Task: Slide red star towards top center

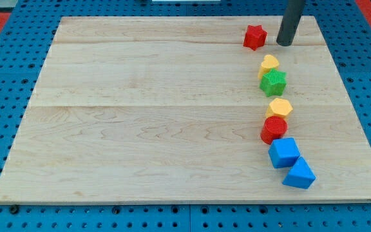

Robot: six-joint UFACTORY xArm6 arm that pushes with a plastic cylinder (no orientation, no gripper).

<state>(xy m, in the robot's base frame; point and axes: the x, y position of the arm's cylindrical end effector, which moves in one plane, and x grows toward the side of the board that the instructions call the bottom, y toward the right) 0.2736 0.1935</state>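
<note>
The red star [254, 37] lies near the view's top edge of the wooden board [140, 109], right of centre. My tip [284, 44] is on the board just to the star's right, a small gap away, not touching it. The dark rod rises from the tip out of the view's top.
A column of blocks runs down the view's right side: a yellow heart-like block [269, 64], a green star [274, 82], a yellow hexagon [279, 107], a red cylinder [274, 129], a blue cube [283, 153] and a blue triangular block [299, 174]. Blue pegboard surrounds the board.
</note>
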